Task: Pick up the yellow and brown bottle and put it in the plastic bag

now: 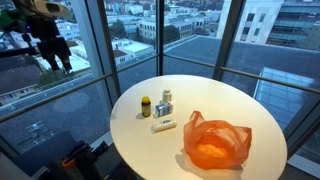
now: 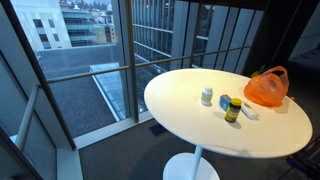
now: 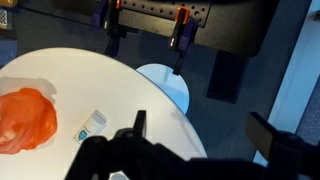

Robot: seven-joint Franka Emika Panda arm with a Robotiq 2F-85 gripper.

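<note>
One squat yellow-brown bottle near crinkly orange plastic bag; gripper jaws spread (empty).

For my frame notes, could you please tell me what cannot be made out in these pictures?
Yellow and brown bottle: label too small in both exterior views; not seen in the wrist view.
Orange plastic bag: whether its mouth is open, too crumpled in both exterior views; cut off by the wrist view's left edge.
Gripper: dark and blurred in the wrist view; still, it can be told to be open.
</note>
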